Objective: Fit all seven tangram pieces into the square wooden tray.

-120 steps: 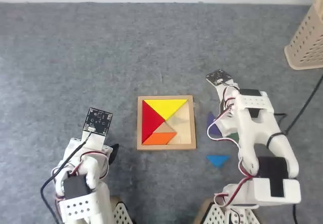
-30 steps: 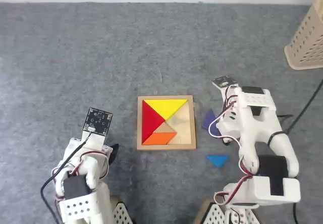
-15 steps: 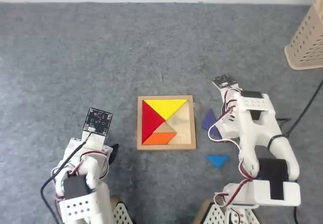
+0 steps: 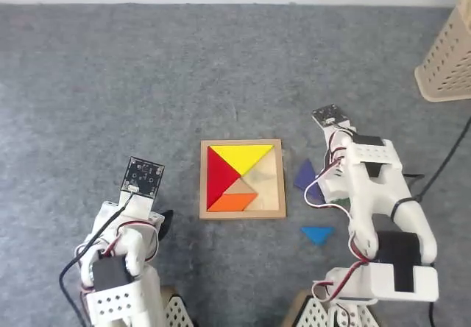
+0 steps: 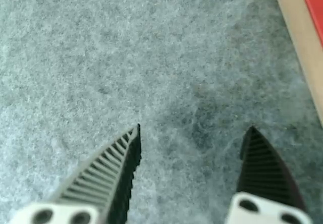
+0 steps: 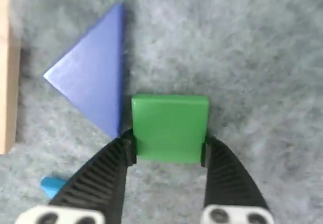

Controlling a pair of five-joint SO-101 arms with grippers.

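While the square wooden tray [image 4: 242, 215] held a yellow triangle [image 4: 241, 157], a red triangle [image 4: 218, 175] and an orange parallelogram [image 4: 232, 202], the task stood, by my judgement, just over half done. The rest of its floor looked pale; another piece, a plain wood-coloured triangle, lay there too. Outstanding on the carpet beside the tray were a violet-blue triangle [image 6: 94, 73], a small light-blue triangle [image 4: 317, 233] and a green square [image 6: 169, 127], the square touching the violet-blue triangle's edge. The right gripper [image 6: 166, 146] was narrowed to the square's width, one finger against each side, square apparently resting on the carpet. The left gripper [image 5: 194, 133] stood wide apart over bare carpet near the tray's rim, holding nothing.
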